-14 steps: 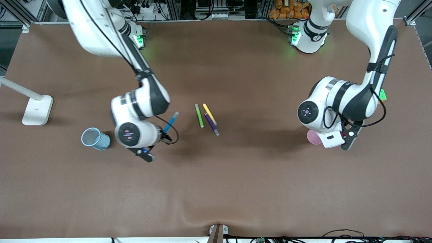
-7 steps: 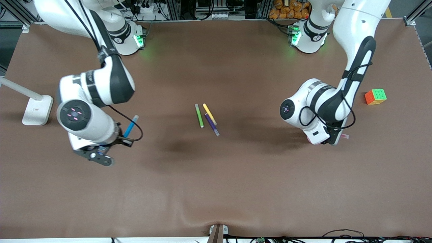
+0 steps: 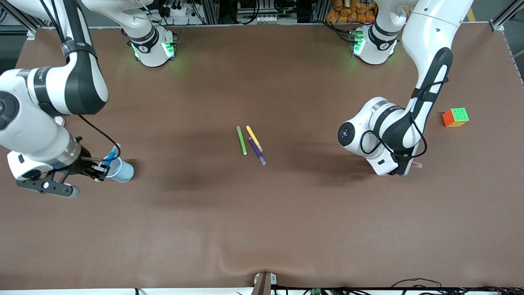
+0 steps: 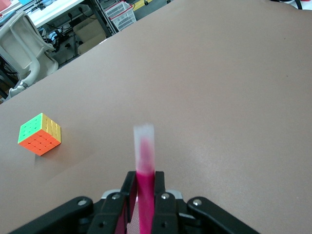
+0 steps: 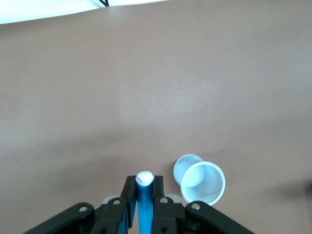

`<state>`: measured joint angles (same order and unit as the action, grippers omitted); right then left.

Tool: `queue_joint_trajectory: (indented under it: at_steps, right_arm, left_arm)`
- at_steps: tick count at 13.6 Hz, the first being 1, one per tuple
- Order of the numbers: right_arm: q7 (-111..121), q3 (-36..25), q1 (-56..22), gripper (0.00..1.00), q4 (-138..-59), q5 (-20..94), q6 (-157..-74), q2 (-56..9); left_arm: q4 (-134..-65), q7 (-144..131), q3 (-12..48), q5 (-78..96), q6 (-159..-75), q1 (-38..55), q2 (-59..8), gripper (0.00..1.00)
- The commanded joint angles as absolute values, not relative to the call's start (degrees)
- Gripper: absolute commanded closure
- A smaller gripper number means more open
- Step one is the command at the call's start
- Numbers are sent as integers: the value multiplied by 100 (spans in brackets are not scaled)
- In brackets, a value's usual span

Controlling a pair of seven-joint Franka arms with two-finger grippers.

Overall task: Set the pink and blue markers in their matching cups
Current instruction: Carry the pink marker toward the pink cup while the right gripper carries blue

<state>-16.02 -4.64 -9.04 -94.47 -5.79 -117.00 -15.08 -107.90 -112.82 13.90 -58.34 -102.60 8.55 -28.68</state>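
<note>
Front view: right hand [image 3: 99, 169] grips the bright blue felt-tip marker [image 3: 109, 157] over the light blue tapered plastic cup [image 3: 121, 170] at the right arm's end of the brown surface [image 3: 262, 213].

Left wrist: left hand [image 4: 144, 192] clamps the magenta-pink marker [image 4: 145, 168]; multicoloured puzzle cube [image 4: 40, 134] nearby.

Right wrist: cup [image 5: 202, 182] stands beside the clamped marker [image 5: 144, 195].

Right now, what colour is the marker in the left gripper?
Magenta-pink with a pale cap; the marker in the left gripper shows best in the left wrist view.
</note>
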Motion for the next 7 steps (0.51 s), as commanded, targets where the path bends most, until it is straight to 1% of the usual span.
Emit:
queue_joint_trajectory:
  at_steps: [1,4,7]
  right_arm:
    - [-1135,-360,-589,100,-10957,-694,-12758,-765]
    - [-1029,-369,-502,100,-11468,-799,-13550,-747]
    - [-836,-378,-334,100,-12022,-948,-14691,-817]
  left_arm:
    - [-10837,-11338,1389,-5941,-10178,888,-2786,60]
    - [-10837,-11320,1397,-5941,-10178,888,-2777,57]
    - [-10820,-11250,1406,-5924,-10117,888,-2725,57]
